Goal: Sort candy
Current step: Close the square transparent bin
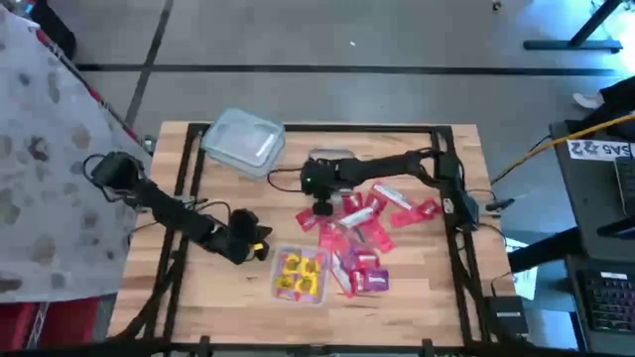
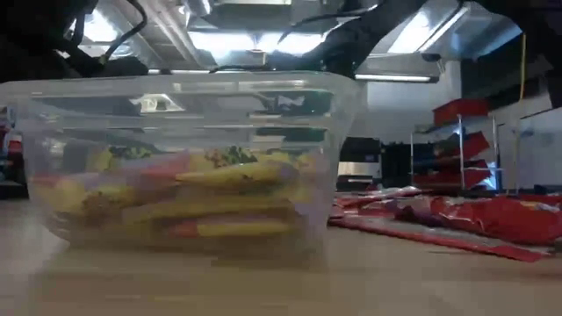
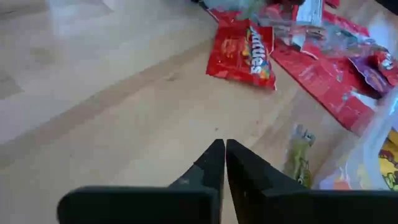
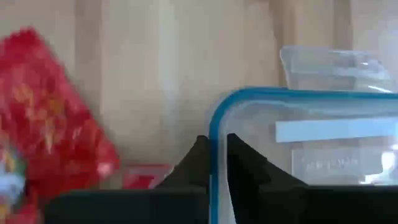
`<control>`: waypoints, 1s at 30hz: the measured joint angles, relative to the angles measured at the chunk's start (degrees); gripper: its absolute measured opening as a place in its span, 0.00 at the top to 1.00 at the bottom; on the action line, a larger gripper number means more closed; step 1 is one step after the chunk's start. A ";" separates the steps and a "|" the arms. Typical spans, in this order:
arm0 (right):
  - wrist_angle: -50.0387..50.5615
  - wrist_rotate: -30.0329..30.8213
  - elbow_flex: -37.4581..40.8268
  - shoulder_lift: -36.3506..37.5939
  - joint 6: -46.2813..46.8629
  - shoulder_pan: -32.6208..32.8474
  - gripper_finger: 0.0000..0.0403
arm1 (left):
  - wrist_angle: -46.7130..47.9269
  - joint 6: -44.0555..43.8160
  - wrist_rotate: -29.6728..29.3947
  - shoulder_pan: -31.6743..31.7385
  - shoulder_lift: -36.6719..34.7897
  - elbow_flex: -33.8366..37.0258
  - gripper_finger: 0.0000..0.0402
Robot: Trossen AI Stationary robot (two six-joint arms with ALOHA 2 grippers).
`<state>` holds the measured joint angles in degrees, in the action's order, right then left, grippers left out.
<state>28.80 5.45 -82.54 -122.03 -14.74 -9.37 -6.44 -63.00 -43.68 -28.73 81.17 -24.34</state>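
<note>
Red and magenta candy packets (image 1: 362,233) lie spread over the table's middle right. One red packet (image 3: 245,56) lies at the pile's edge, ahead of my left gripper. A clear tub (image 1: 301,275) near the front holds yellow candy (image 2: 184,167). My left gripper (image 1: 260,246) is shut and empty just left of that tub, low over the wood (image 3: 224,152). My right gripper (image 1: 322,208) reaches in from the right to the pile's left edge and is shut on a clear lid with a blue rim (image 4: 298,137). My right gripper pinches the lid's blue rim (image 4: 214,134) between its two fingers, near a rounded corner. The fingers come steeply from above, slanting toward the table's left. Whether the lid is clear of the table does not show.
A clear empty tub stands at the back left of the table and shows beyond the lid (image 4: 336,62). A red packet (image 4: 43,112) lies beside my right gripper. Bare wood lies on the left half and along the near edge.
</note>
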 joint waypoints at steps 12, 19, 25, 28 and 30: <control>4.63 -9.58 0.06 2.57 -17.05 0.42 1.00 | -0.19 -0.02 0.01 0.00 0.00 0.00 1.00; 2.84 -6.73 0.08 2.56 -13.01 0.52 0.94 | -0.15 -0.02 0.02 0.00 0.00 0.00 1.00; 1.67 -5.50 0.21 2.58 -6.42 1.68 0.68 | -0.04 0.15 0.02 0.00 0.00 0.00 1.00; 1.42 -4.98 0.21 2.62 -3.34 2.24 0.57 | -0.04 0.15 0.00 0.00 0.00 0.00 1.00; 0.84 -4.76 0.21 2.64 -0.38 2.34 0.53 | -0.04 0.17 0.00 0.01 0.00 0.00 1.00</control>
<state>29.65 0.69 -82.32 -119.40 -15.13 -7.03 -6.48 -62.83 -43.68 -28.72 81.17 -24.34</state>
